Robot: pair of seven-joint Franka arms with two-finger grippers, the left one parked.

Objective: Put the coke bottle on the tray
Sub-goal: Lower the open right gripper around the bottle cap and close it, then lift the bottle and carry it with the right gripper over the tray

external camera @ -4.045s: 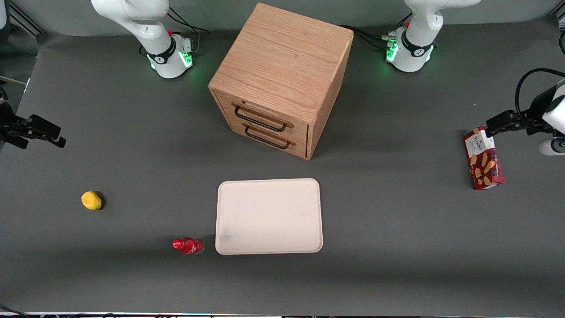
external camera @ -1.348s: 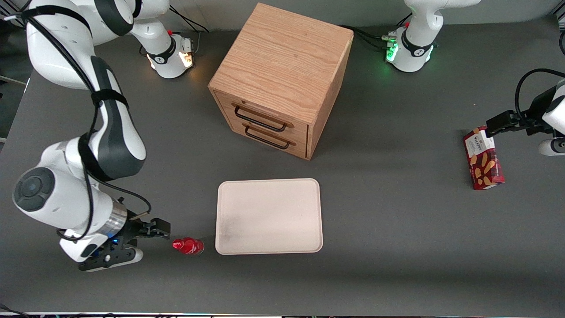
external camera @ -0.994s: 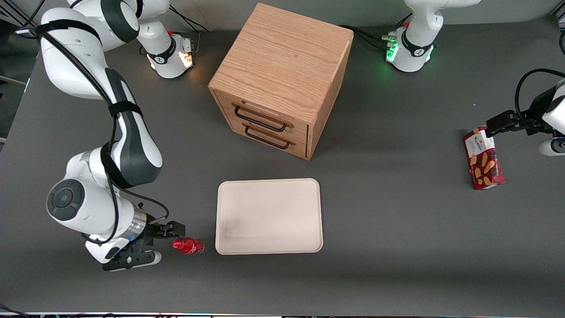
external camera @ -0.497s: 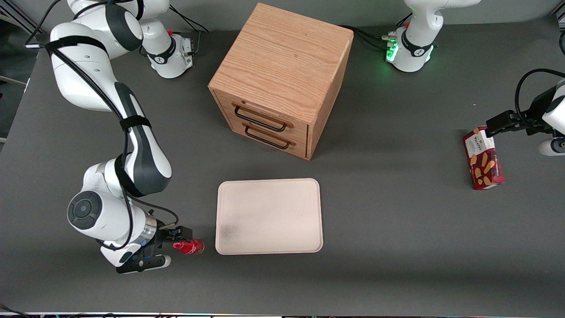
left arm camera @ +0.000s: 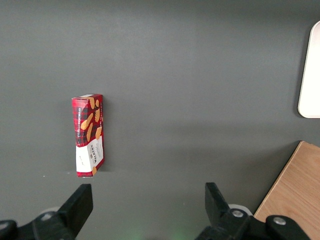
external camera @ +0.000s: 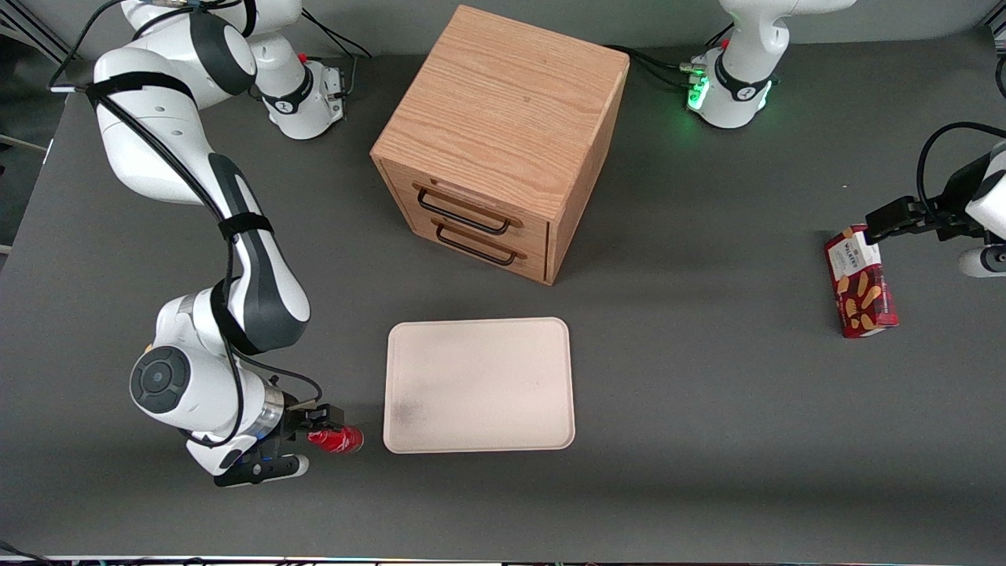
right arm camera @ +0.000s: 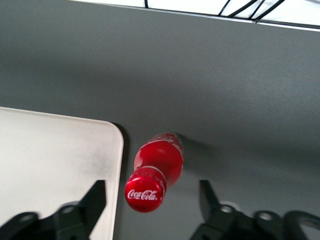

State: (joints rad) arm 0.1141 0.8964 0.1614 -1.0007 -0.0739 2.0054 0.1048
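The coke bottle (external camera: 340, 440) (right arm camera: 159, 167) is small and red, and stands upright on the dark table close beside the tray's near corner. Its red cap faces up. The tray (external camera: 479, 385) (right arm camera: 50, 160) is flat, pale cream and bare. My right gripper (external camera: 317, 429) (right arm camera: 151, 197) is well above the table at the bottle's cap end. It is open, with one finger on each side of the cap and a gap between each finger and the cap.
A wooden drawer cabinet (external camera: 503, 141) with two black handles stands farther from the front camera than the tray. A red snack box (external camera: 860, 283) (left arm camera: 88, 135) lies toward the parked arm's end of the table.
My right arm has swung in from the table's end and come down to the bottle; the open fingers have just begun to close around the cap. The bottle and tray have not moved.
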